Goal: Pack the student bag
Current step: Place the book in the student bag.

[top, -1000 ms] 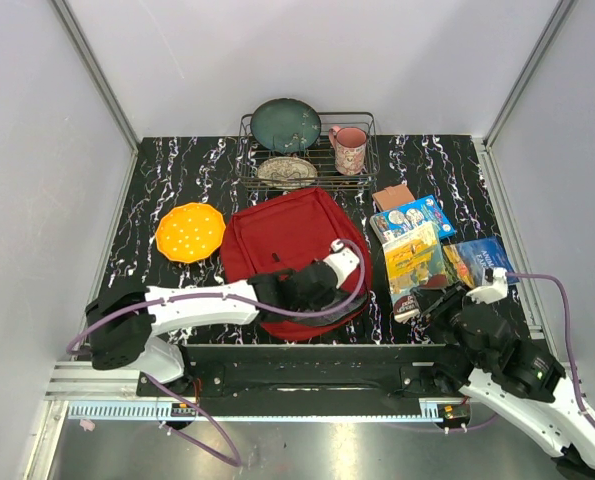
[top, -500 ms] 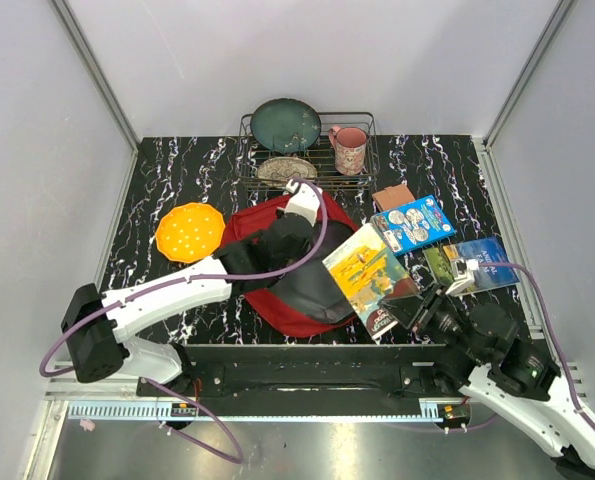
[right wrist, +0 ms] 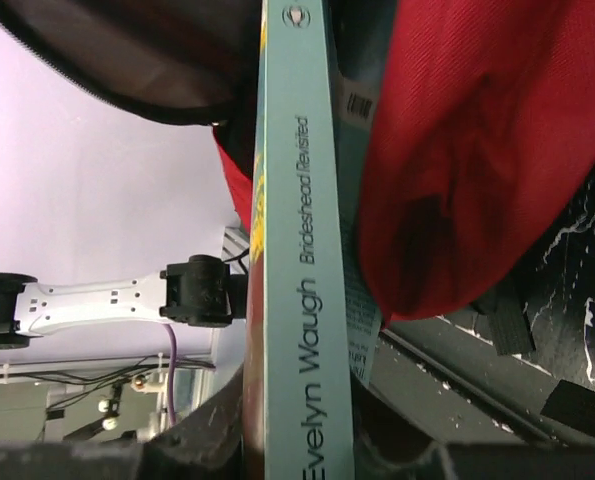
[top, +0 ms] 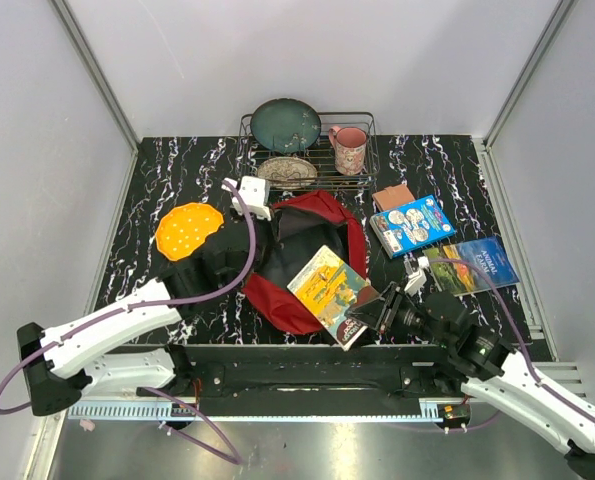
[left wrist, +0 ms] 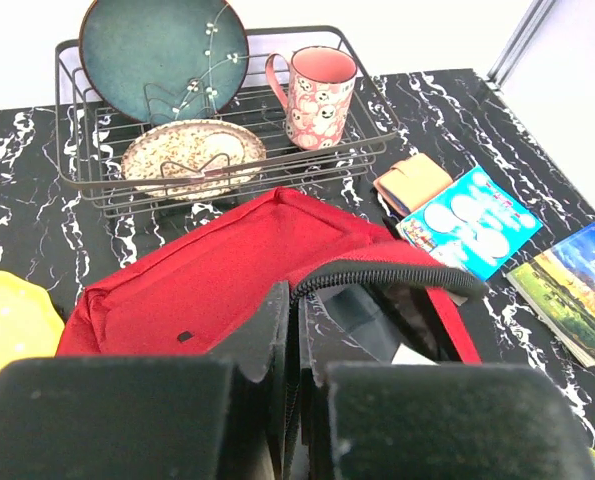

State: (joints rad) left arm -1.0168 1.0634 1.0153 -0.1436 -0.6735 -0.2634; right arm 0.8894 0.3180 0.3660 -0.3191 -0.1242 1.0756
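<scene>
Your left arm (top: 107,325) and right arm (top: 537,390) wear white shells with black joints — each carries a purple cable (top: 253,250). Your left gripper (left wrist: 297,310) shows matte black, blocky fingers (left wrist: 257,345) with rounded corners.

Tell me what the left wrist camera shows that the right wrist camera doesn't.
Left wrist only: the dish rack with a pink mug and a teal plate. Right wrist only: the spine of the book, reading Evelyn Waugh, Brideshead Revisited. Both: the red student bag, open.
</scene>
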